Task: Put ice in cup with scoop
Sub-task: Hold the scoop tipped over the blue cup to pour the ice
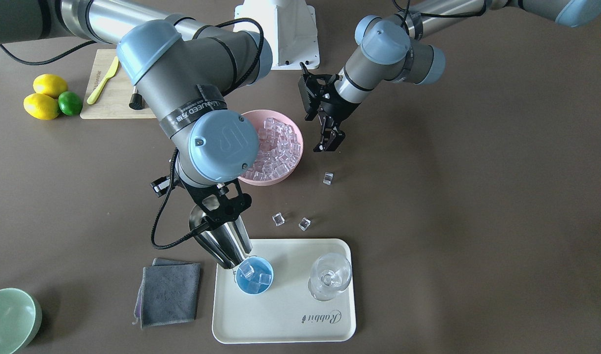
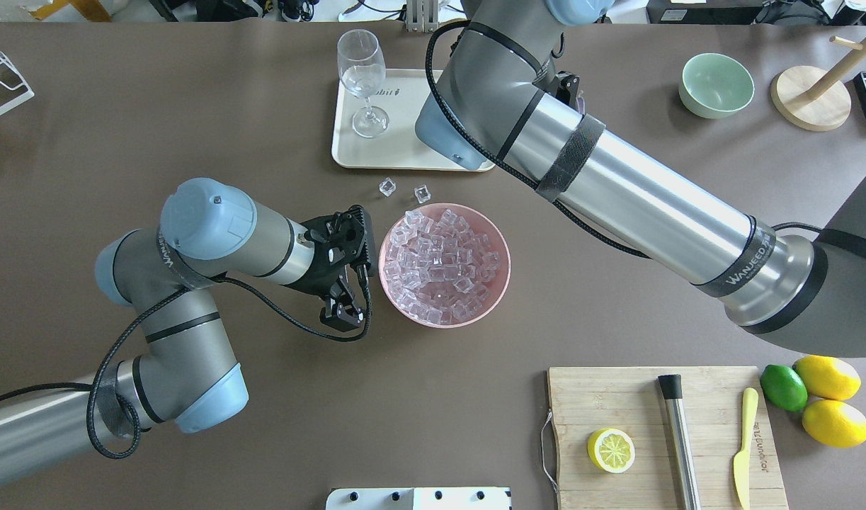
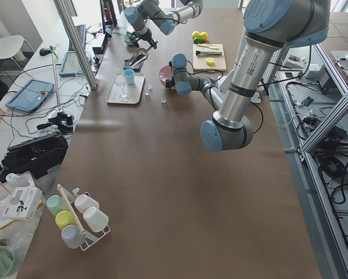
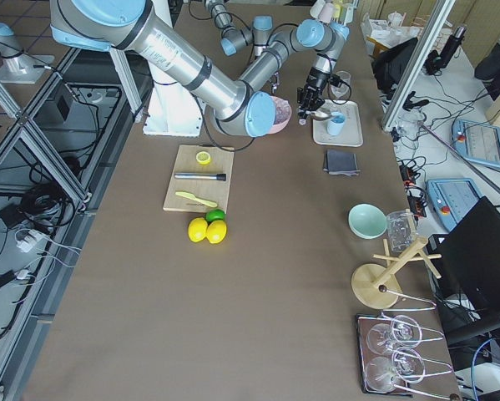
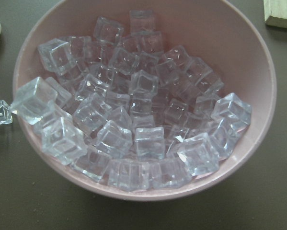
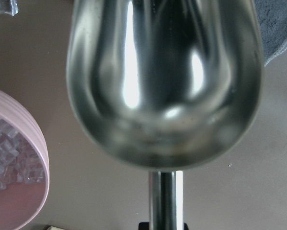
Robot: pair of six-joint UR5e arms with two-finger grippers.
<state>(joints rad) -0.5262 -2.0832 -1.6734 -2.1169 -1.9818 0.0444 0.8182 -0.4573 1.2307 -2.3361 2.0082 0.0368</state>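
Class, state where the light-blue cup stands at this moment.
In the front-facing view, the light-blue cup stands on the left half of the cream tray, left of the clear stemmed glass, with the steel scoop tipped at its rim.

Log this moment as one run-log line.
right pincer: shut on scoop, tipped over cup | cup: ice cubes inside, on tray | left pincer: empty, beside pink bowl | spill: three loose cubes on table

The scoop [image 1: 220, 242] is overhanging the cup [image 1: 256, 284]; a glass [image 1: 329, 278] is standing nearby; loose ice cubes [image 1: 278, 219] are lying between tray [image 1: 280, 317] and bowl [image 1: 276, 181].
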